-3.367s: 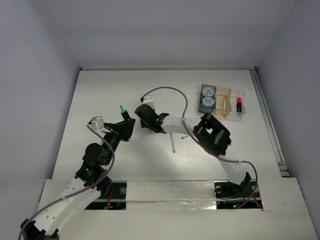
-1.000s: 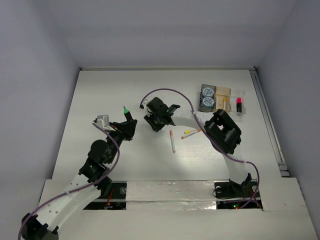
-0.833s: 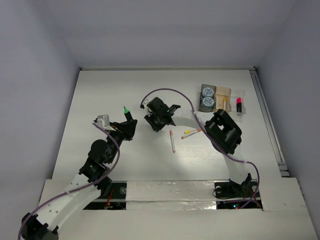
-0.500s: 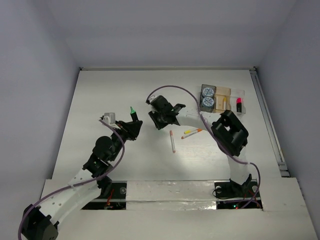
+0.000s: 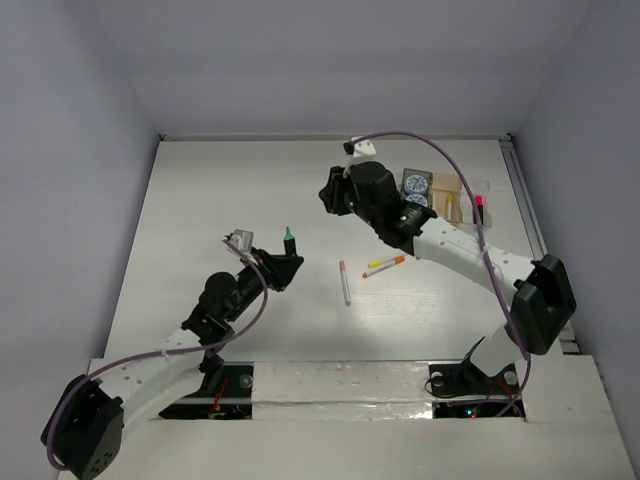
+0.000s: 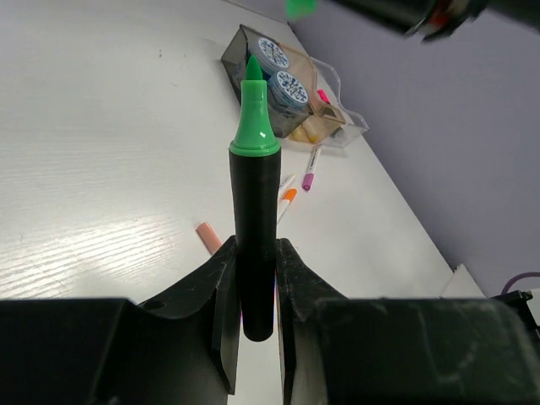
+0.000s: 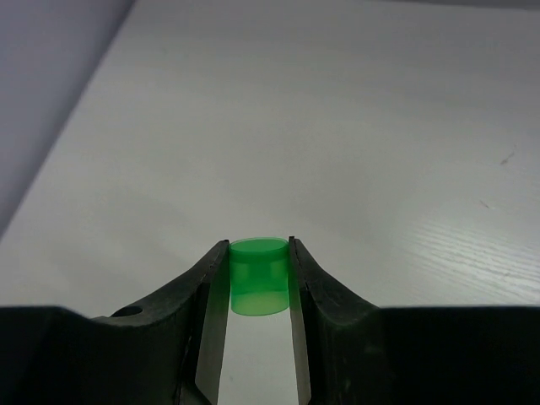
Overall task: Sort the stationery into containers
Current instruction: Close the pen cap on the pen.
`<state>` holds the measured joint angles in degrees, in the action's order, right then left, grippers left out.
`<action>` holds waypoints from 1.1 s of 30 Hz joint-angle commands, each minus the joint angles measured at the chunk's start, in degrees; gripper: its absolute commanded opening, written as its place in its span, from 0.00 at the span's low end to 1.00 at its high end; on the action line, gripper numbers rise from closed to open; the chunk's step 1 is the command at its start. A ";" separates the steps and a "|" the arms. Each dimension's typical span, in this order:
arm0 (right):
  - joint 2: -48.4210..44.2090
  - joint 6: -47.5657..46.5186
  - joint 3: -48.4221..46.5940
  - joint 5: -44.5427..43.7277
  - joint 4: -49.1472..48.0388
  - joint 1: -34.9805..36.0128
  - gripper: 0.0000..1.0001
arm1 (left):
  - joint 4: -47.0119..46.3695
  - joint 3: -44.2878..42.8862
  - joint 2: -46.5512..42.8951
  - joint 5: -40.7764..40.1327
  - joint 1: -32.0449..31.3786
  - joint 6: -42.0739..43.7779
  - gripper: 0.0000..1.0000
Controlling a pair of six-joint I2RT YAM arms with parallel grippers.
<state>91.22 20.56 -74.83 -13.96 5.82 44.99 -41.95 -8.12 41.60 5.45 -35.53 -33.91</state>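
White table (image 5: 200, 200): left gripper (image 6: 255, 257) clamps green-tipped highlighter (image 6: 255, 194); right gripper (image 7: 257, 253) pinches green cap (image 7: 258, 291)

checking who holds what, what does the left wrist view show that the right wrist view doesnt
Left wrist only: the left gripper shut on the green-tipped highlighter, with the containers, two rolls and loose pens beyond. Right wrist only: a sharp look at the right gripper clamped on a small green piece. Both: the white table.
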 commanded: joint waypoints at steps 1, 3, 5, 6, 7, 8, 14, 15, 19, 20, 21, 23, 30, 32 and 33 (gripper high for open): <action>-3.76 4.05 1.70 0.58 -11.00 0.27 0.07 | -7.79 -1.72 2.86 2.19 -0.76 0.95 0.00; -4.38 5.97 2.32 2.34 -13.54 0.27 0.07 | -8.05 -2.42 5.15 1.14 -1.47 1.39 0.00; -4.74 7.30 2.93 3.32 -14.96 0.79 0.07 | -8.14 -3.74 6.73 0.61 -2.79 1.66 0.00; -4.82 8.35 3.19 3.84 -15.57 0.80 0.07 | -8.32 -4.18 8.13 0.70 -2.79 1.66 0.00; -4.82 8.71 3.28 4.63 -16.89 1.32 0.07 | -8.75 -4.97 8.75 0.87 -2.79 1.66 0.00; -4.30 8.80 3.02 4.90 -17.16 1.33 0.07 | -8.93 -5.32 9.37 1.14 -2.79 1.74 0.00; -2.54 8.54 1.88 5.69 -15.67 3.96 0.07 | -8.32 -7.35 11.04 0.70 -2.79 2.97 0.00; -2.45 8.71 2.23 5.78 -15.67 3.96 0.07 | -8.06 -7.44 11.13 0.61 -2.79 3.15 0.00; -1.49 9.59 2.85 6.92 -16.81 5.80 0.07 | -7.62 -8.40 12.18 0.61 -2.79 3.94 0.00; -1.22 9.42 2.50 6.58 -16.46 5.81 0.07 | -7.62 -8.66 12.45 0.61 -2.79 4.03 0.00; -0.96 9.15 2.41 6.22 -16.20 6.42 0.07 | -7.53 -8.75 12.54 0.61 -2.79 4.20 0.00; -0.95 9.15 2.84 4.99 -16.46 6.95 0.07 | -7.09 -9.11 12.62 0.52 -2.79 4.38 0.00; -1.13 8.10 3.11 3.23 -15.58 7.48 0.07 | -4.81 -9.55 10.87 -1.23 -2.79 5.52 0.00; -1.13 8.01 3.20 2.97 -15.49 7.48 0.07 | -4.19 -9.63 10.43 -1.76 -2.79 5.87 0.00; -1.22 8.01 3.28 2.80 -15.58 7.48 0.07 | -3.75 -9.72 10.25 -2.37 -2.79 6.13 0.00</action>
<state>90.15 29.34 -72.14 -9.21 -7.14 51.88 -44.84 -15.14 53.49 4.64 -38.17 -29.54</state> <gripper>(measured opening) 0.359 0.138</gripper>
